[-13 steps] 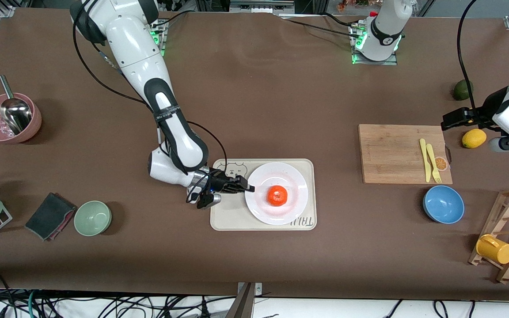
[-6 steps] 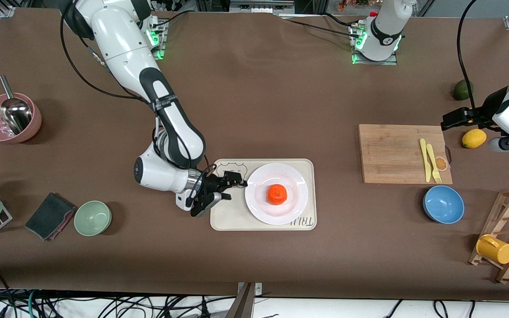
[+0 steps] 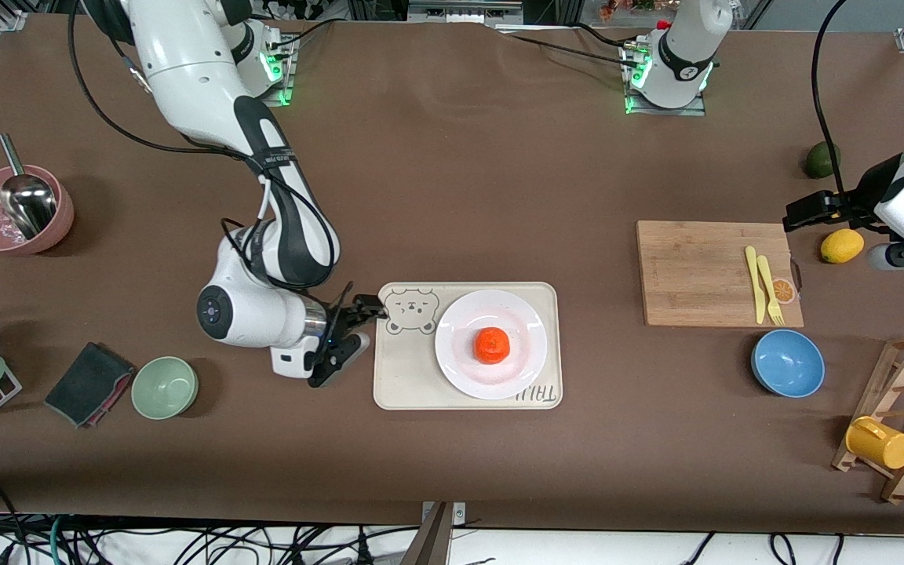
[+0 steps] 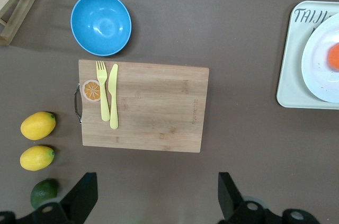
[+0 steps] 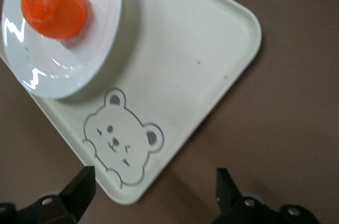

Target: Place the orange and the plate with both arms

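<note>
The orange (image 3: pixel 492 345) lies in the middle of the white plate (image 3: pixel 452 349), which stands on the cream bear-print tray (image 3: pixel 409 377). My right gripper (image 3: pixel 369 310) is open and empty, low over the tray's corner toward the right arm's end, apart from the plate. In the right wrist view the orange (image 5: pixel 53 7), plate (image 5: pixel 69 73) and tray (image 5: pixel 185 65) show ahead of the open right gripper (image 5: pixel 153 192). My left gripper (image 3: pixel 796 215) waits open and empty above the table by the cutting board; the left wrist view shows it (image 4: pixel 156 197) empty.
A wooden cutting board (image 3: pixel 715 271) with a yellow fork and knife, a blue bowl (image 3: pixel 787 362), two lemons (image 3: pixel 841 246) and a lime (image 3: pixel 821 159) are toward the left arm's end. A green bowl (image 3: pixel 165 387), a cloth (image 3: pixel 87 383) and a pink bowl (image 3: pixel 16 209) are toward the right arm's end.
My right gripper has drawn back from the plate's rim to the tray's corner toward the right arm's end. The plate and orange stay on the tray. The left arm has not moved.
</note>
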Tool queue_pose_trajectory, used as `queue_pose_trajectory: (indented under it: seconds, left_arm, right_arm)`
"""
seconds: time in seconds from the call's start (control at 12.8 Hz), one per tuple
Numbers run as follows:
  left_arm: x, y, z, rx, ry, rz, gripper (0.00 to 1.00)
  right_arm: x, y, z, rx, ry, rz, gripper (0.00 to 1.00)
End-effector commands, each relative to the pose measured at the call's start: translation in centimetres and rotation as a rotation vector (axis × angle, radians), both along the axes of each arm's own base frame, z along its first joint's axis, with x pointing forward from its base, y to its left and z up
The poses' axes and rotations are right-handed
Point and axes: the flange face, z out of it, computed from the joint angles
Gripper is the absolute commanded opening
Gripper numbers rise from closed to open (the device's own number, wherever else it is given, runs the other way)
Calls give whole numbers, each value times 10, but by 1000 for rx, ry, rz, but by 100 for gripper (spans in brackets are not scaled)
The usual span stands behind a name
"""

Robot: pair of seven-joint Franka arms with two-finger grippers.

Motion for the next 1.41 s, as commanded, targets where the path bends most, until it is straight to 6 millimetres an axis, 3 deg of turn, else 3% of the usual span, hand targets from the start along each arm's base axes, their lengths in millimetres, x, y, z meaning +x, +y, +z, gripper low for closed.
queue_pose_trajectory:
  seconds: [0.0,0.31,0.47,0.62,0.94,1.09,1.17,1.33]
  left_arm:
    - [1,-1,6,-22,2,-17,100]
    - [1,-1,6,-22,2,-17,100]
    - [1,-1,6,-22,2,-17,100]
    - [1,0,5,-23,3,-14,100]
    - [1,0,5,-23,3,-14,100]
    - [1,0,5,-23,3,-14,100]
    - [1,-1,5,-23,3,-15,100]
    - [1,0,6,-22,2,-15,100]
  right_arm:
    - [-12,-29,60,-161,38,98,100]
    - [-23,-90,179,-330,10,115,100]
    - [-47,-119,236,-422,-6,129,100]
    - [-75,-142,266,-447,91,-34,100]
    - [-137,-174,270,-519,174,-400,100]
    - [-163,-223,266,-476,105,-512,100]
    - [-157,-256,265,-446,66,-591,100]
    - [-142,-271,276,-331,22,-668,100]
